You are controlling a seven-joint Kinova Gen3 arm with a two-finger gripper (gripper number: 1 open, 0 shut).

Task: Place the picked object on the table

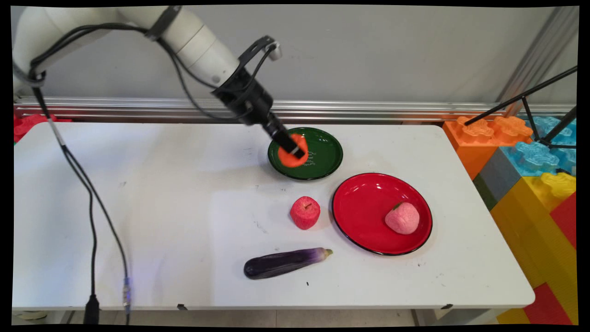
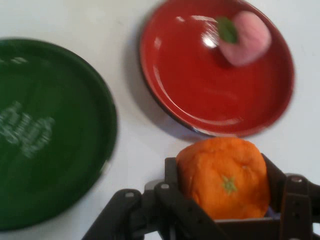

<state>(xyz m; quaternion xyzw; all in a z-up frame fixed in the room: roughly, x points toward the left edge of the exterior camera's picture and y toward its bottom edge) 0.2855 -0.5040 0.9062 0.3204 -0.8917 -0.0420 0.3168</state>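
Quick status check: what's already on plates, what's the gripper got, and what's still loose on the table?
On plates: only the pink peach, lying on the red plate. In hand: the gripper is shut on the orange, held above the green plate, which otherwise looks bare. Loose on the table: the red apple beside the red plate, and the eggplant nearer the front edge.

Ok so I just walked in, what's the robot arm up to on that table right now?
The gripper is shut on an orange toy fruit, holding it over the green plate. A pink peach sits on the red plate. On the bare table, a red apple stands just left of the red plate, and a purple eggplant lies nearer the front edge.
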